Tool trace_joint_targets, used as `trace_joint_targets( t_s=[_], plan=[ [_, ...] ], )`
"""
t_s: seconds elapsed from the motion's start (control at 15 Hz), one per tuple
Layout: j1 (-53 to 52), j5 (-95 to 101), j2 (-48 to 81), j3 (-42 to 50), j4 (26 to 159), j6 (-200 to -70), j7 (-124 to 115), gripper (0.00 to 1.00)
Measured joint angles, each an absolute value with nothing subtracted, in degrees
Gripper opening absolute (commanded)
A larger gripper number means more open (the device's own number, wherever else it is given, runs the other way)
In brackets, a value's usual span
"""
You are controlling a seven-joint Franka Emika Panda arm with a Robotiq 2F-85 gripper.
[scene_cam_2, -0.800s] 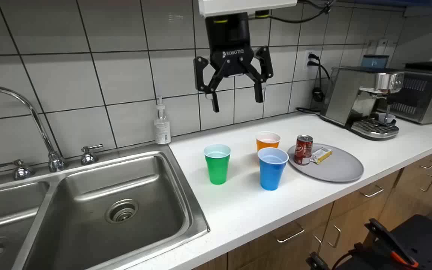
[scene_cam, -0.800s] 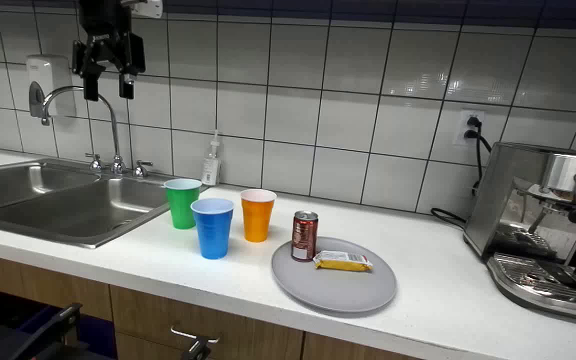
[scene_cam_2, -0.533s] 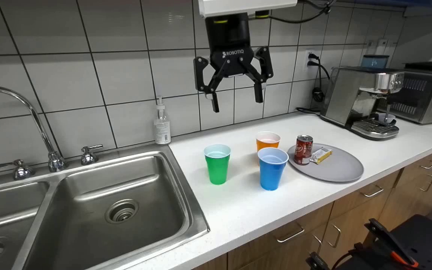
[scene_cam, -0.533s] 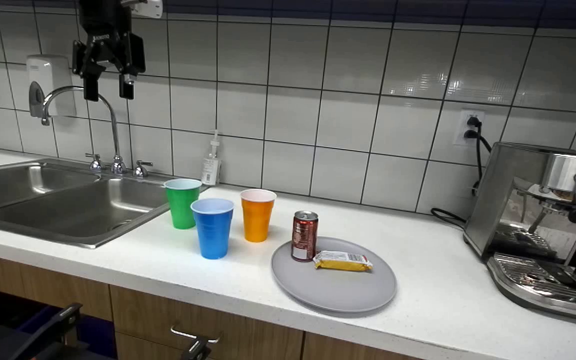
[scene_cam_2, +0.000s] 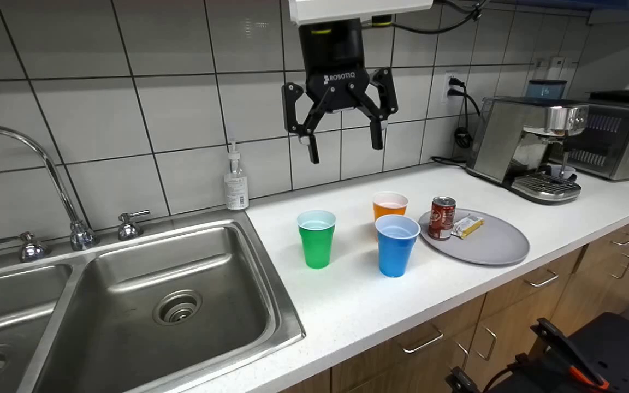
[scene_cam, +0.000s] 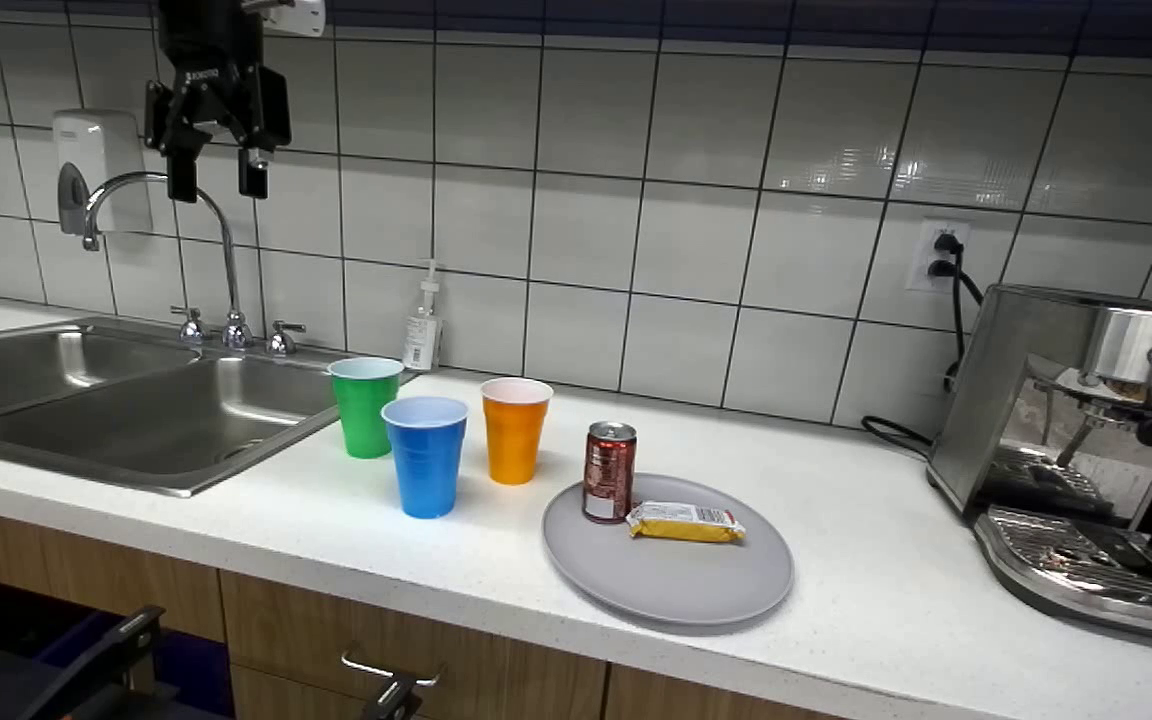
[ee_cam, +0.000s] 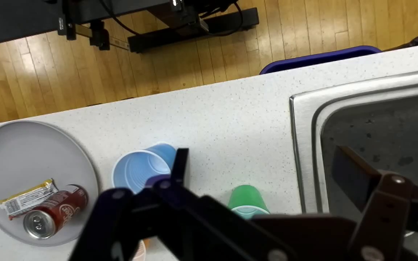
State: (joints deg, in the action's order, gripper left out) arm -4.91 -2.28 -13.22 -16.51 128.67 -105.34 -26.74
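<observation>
"How does the gripper [scene_cam_2: 345, 152] stand?"

"Its jaws are spread wide and point down, with nothing between them. It hangs high over the counter [scene_cam_2: 358, 305], touching nothing."

"What stands below it?"

"The green cup [scene_cam_2: 317, 244], the blue cup [scene_cam_2: 396, 251] and the orange cup [scene_cam: 514, 435], all upright on the counter and apart from one another. In both exterior views the green one is on the left, nearest the sink [scene_cam_2: 129, 338]. The blue one is right of it and nearest the front edge; the orange one stands on the blue one's far side."

"And to the right of the cups?"

"A grey plate [scene_cam: 676, 585]. On it, towards the far left, a red can [scene_cam: 609, 475] stands upright, and a wrapped snack bar [scene_cam: 686, 523] lies just right of the can. I can't tell whether those two touch."

"Anything else?"

"A coffee machine [scene_cam_2: 496, 144] well to the right, and a soap bottle [scene_cam_2: 236, 191] at the sink's far right corner."
</observation>
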Motion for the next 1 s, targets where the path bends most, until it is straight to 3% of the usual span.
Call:
trace_joint_targets(
  t_s=[1.0],
  plan=[
    [-5.0,-2.2,-13.0,-12.8,128.8,-106.0,-26.7,1.00]
  ],
)
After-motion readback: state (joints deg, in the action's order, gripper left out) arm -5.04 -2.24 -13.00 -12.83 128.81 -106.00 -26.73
